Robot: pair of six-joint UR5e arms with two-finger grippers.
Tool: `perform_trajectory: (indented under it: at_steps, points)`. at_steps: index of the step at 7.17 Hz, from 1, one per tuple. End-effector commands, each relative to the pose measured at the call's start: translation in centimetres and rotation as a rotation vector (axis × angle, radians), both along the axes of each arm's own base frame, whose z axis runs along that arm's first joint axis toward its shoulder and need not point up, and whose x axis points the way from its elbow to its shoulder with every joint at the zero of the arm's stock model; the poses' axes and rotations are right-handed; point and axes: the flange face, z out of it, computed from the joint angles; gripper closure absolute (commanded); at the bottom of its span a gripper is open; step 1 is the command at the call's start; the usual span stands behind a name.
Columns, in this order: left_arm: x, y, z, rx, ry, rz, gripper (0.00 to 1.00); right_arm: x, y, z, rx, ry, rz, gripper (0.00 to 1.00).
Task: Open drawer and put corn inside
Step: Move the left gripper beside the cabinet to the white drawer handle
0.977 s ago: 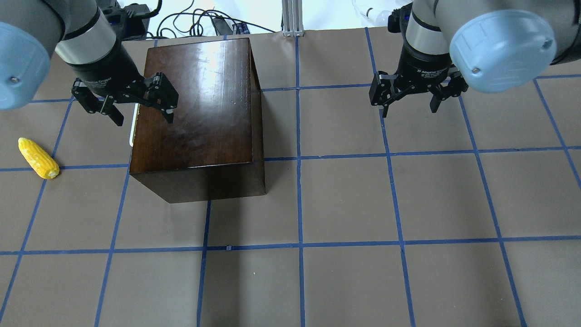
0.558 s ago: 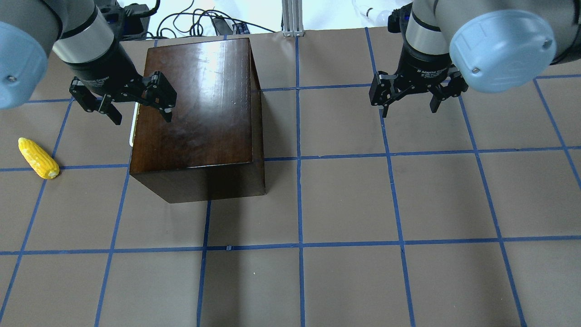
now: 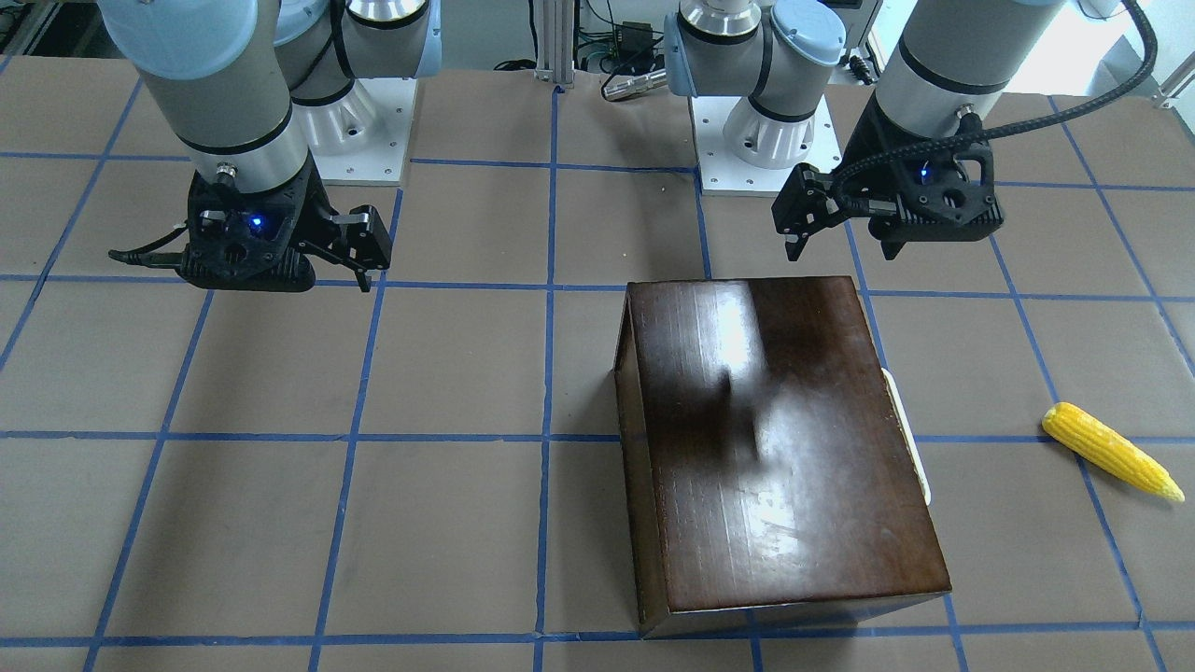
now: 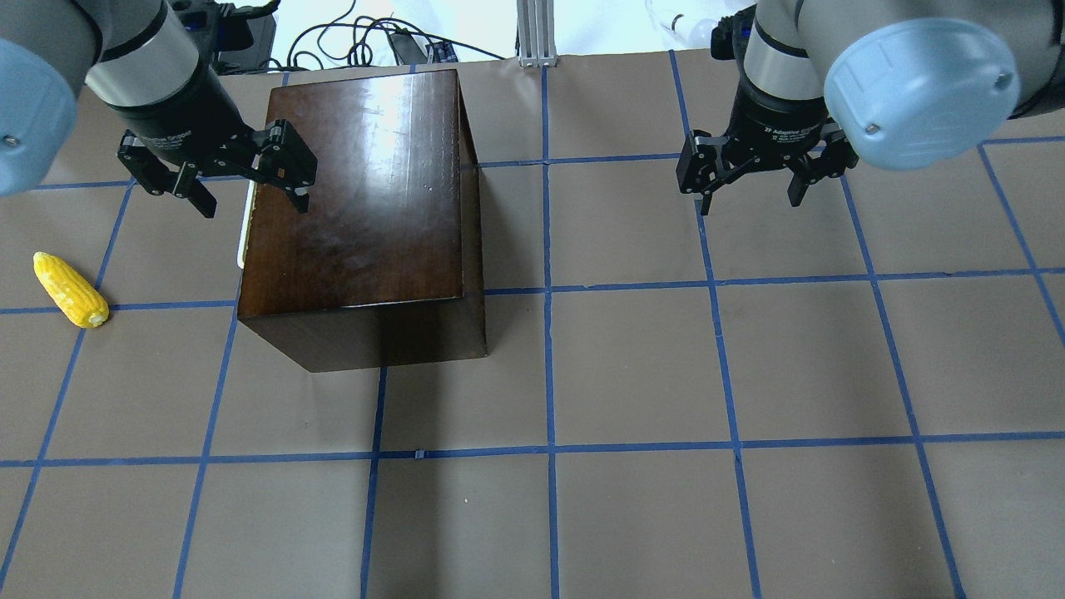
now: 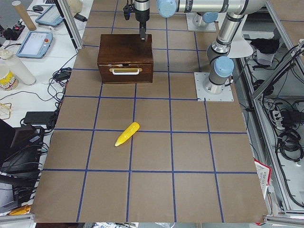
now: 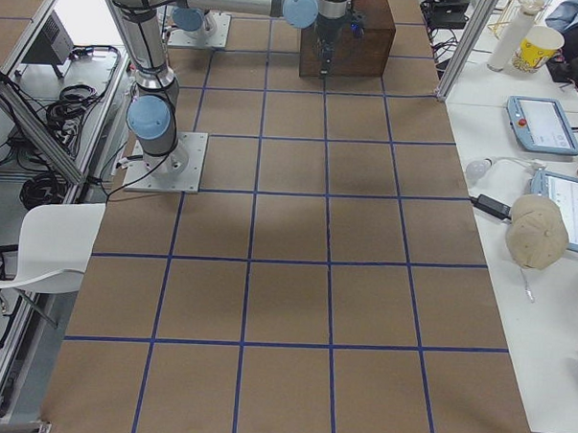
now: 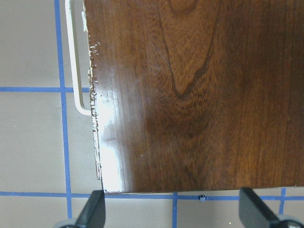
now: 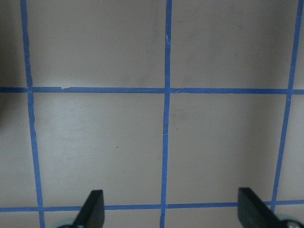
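- While the drawer [image 5: 147,71] looks shut, its front flush with the box [image 4: 358,191], the step in hand is the reach for the handle [image 7: 70,57]. In the overhead view the handle runs along the box's 9 o'clock face.
- The left end effector [image 4: 254,204] hovers above the box's 7 o'clock corner, spread wide and holding nothing. Both of its fingers [image 7: 92,209] hang over the top.
- The right end effector [image 4: 750,200] hangs at 3 o'clock of the box, well apart from it. It is equally wide and empty, over bare bench [image 4: 632,358].
- The corn [image 4: 71,289] lies on the bench at about 8 o'clock of the box, well apart from it and touched by nothing.
- To do this well, I judge the left end effector should shift toward 12 o'clock to the handle's middle. It should then descend outside the 9 o'clock face, so that a pull does not twist the drawer.
- The gap between handle and front looks narrow in the left wrist view, so the inner finger needs careful alignment. Narrowing the spread first would likely help it clear the box's top edge.
- Once the end effector has closed on the handle, the pull should go straight toward 9 o'clock and slowly. The box seems to stand free and may slide along with it.
- The drawer should come out far enough to take the corn's whole length. The corn seems to lie in line with the drawer's path, though that merits a check.
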Motion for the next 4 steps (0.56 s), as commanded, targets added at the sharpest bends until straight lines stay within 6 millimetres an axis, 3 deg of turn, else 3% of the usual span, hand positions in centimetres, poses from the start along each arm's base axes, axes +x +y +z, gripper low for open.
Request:
perform_trajectory:
  at_steps: [1, 2, 4]
  points:
    - [5.2, -2.4, -0.5, -0.047, 0.005, 0.094, 0.00, 0.0, 0.0, 0.0, 0.001, 0.001, 0.000, 0.00]
    - [7.8, -2.7, -0.7, -0.051, 0.034, 0.096, 0.00, 0.0, 0.0, 0.0, 0.000, 0.001, 0.000, 0.00]
    - [16.8, -3.0, -1.6, -0.062, 0.102, 0.031, 0.00, 0.0, 0.0, 0.0, 0.000, 0.002, 0.000, 0.00]
